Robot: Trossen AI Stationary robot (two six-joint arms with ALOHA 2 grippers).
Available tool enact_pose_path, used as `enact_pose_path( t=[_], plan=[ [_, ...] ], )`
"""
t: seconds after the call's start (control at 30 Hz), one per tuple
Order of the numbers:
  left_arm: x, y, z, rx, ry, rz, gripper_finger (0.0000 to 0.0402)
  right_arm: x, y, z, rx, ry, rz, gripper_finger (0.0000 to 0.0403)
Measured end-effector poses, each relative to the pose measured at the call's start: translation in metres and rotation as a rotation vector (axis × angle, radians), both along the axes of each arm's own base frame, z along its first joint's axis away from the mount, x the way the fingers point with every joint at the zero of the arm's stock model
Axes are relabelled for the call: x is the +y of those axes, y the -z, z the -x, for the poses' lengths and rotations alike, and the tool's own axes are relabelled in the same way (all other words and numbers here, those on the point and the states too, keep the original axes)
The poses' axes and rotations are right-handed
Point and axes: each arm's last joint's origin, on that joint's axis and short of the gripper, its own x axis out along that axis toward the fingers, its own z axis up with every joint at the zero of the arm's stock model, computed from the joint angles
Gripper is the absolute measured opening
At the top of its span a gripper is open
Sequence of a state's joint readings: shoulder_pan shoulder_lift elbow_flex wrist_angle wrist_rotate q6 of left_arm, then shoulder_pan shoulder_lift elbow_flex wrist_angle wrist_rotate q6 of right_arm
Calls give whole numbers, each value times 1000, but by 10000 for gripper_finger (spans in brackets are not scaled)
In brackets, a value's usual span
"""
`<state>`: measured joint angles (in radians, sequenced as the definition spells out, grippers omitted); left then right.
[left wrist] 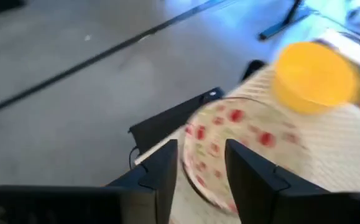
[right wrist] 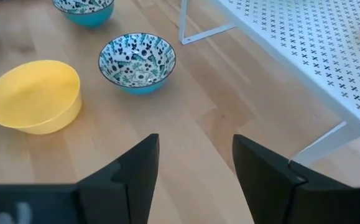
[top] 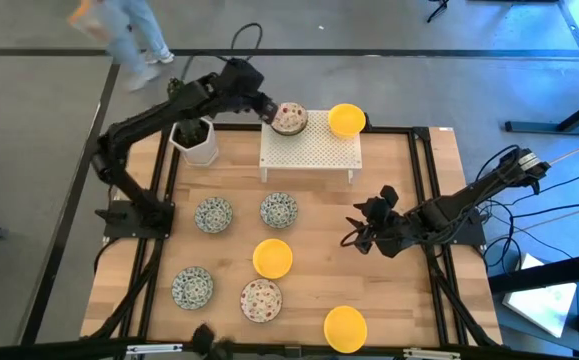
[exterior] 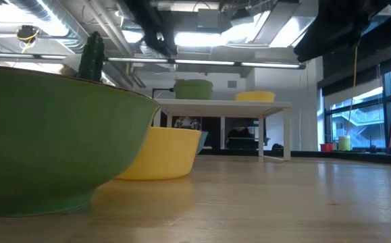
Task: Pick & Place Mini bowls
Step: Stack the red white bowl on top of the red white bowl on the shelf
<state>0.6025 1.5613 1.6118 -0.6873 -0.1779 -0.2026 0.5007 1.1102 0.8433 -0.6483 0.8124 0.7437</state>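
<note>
High view had my right claw (top: 361, 228) parked low over the desk (top: 399, 300), fingers apart and empty, out of the way of the work. Nearest me sat the loose bowls: a yellow one (top: 345, 327), a speckled one (top: 261, 299), another yellow (top: 273, 257), three blue-green ones (top: 279, 210). Farther back, my left claw (top: 272, 112) was at the white rack (top: 311, 150), fingers open and clear of a speckled bowl (left wrist: 242, 143), which I'd guess had been set beside the yellow bowl (top: 346, 119) already there. Cactus pot (top: 196, 142) stood alongside.
</note>
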Motion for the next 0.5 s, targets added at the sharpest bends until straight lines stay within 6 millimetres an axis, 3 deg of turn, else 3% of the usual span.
enact_pose_path(
  t=[0.1, 0.23, 0.4, 0.5],
  plan=[
    [-38, -24, 17, 41, 65, -45, 125, 0, 3, -1, 17, 3, 16, 204],
    [-92, -30, 34, 183, 143, -24, 119, 3, 9, -7, 44, -4, 37, 204],
    [-155, -1, 30, 297, 281, 34, 116, 10, 19, -17, 108, -79, 51, 204],
    [-198, 29, 20, 331, 492, 117, 116, 18, 24, -26, 130, -174, -3, 204]
  ],
)
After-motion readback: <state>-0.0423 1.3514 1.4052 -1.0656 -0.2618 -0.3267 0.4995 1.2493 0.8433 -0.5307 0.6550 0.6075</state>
